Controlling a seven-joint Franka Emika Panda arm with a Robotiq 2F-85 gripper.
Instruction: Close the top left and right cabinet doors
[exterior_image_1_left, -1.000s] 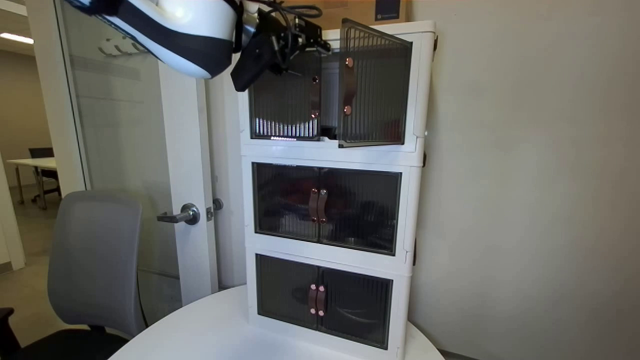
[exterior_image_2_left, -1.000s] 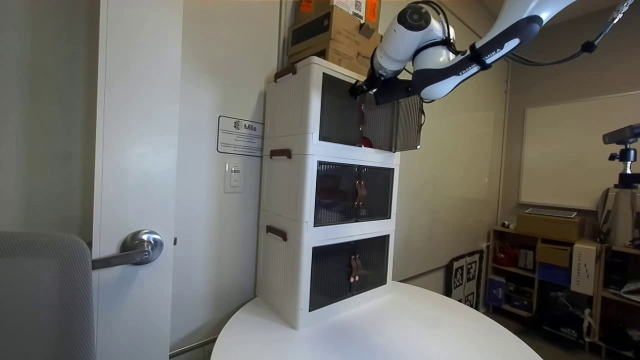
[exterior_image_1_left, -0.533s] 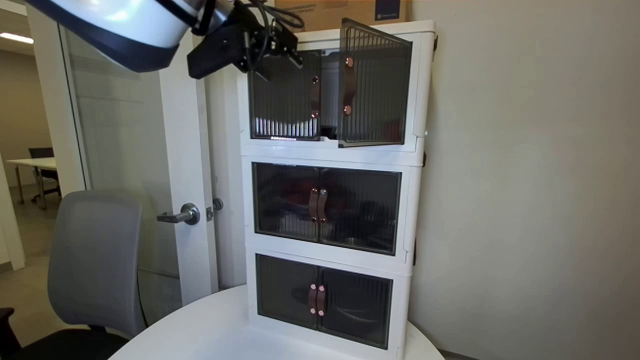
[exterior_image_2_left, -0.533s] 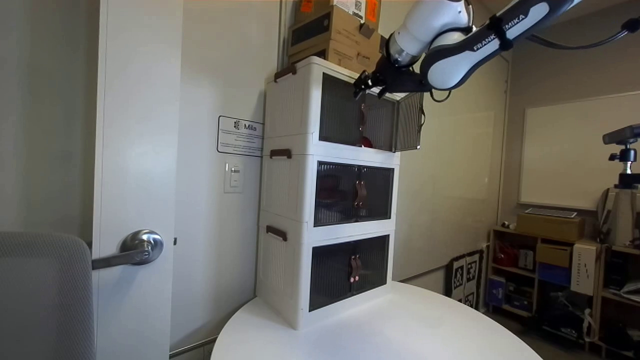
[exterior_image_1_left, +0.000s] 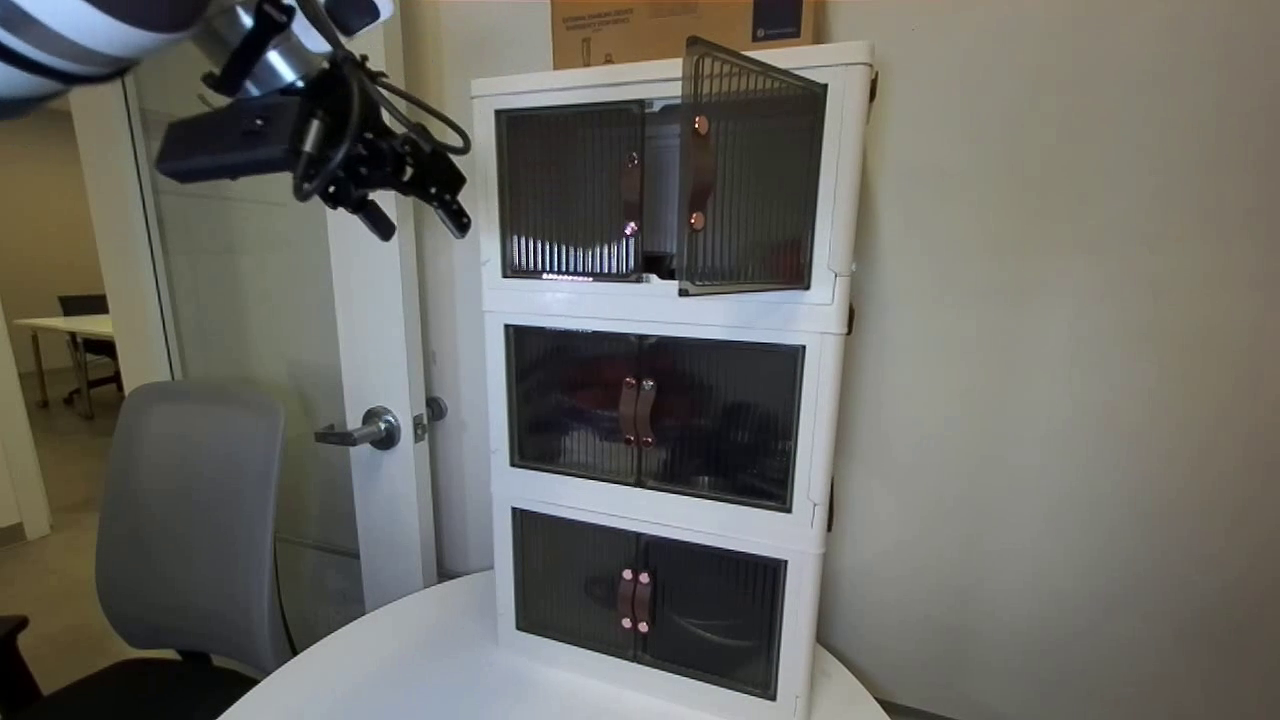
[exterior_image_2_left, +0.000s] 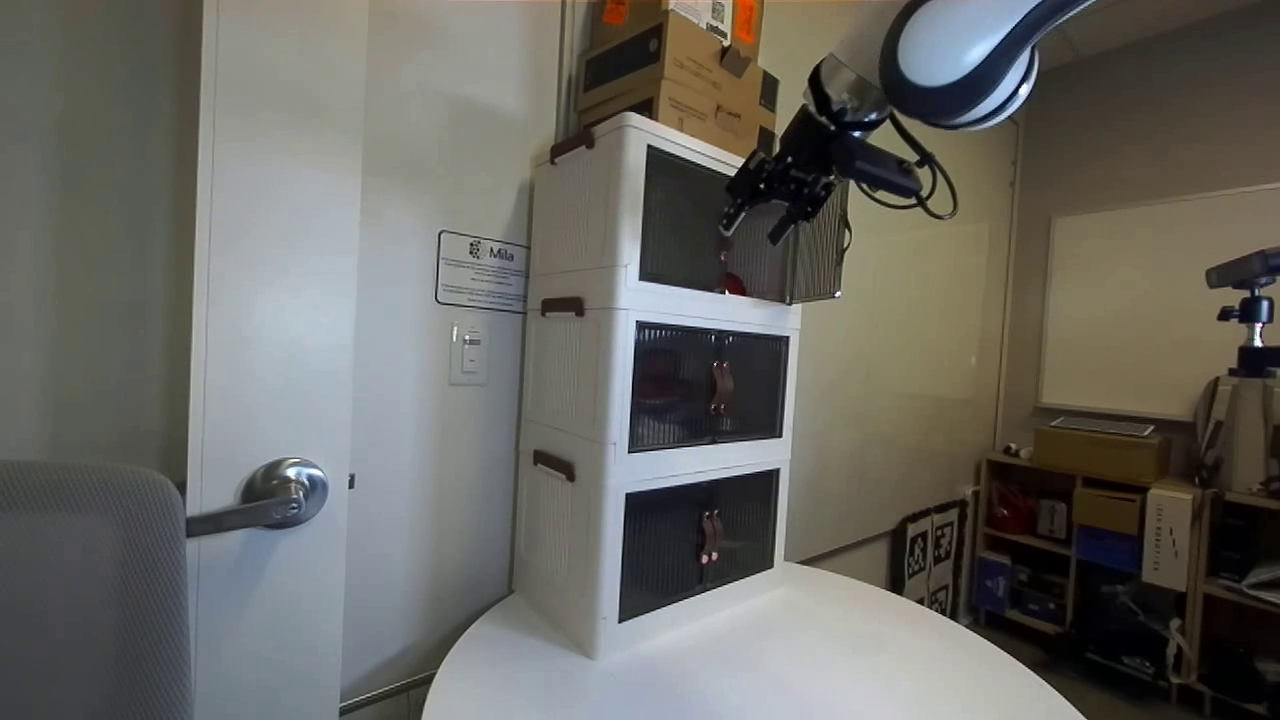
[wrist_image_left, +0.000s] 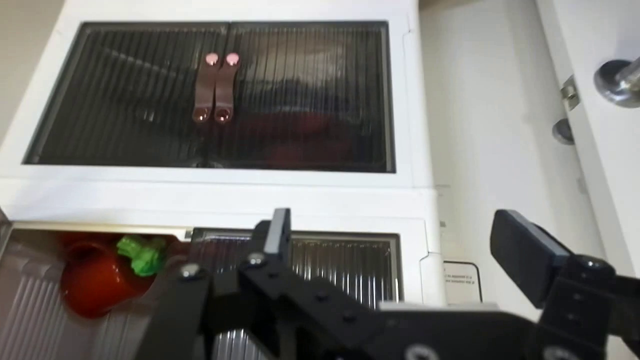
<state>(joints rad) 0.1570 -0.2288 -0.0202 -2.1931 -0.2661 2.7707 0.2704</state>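
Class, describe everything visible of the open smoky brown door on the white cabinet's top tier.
The smoky brown, ribbed, translucent door looks plastic, with a reddish brown strap handle and two coppery studs near its free edge. It stands upright, swung outward, at upper right of the tall white cabinet in an exterior view. The open black hand stands apart.

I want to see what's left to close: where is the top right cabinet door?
In an exterior view, the top right cabinet door stands swung open at the upper right of the white cabinet, just right of the top left door.
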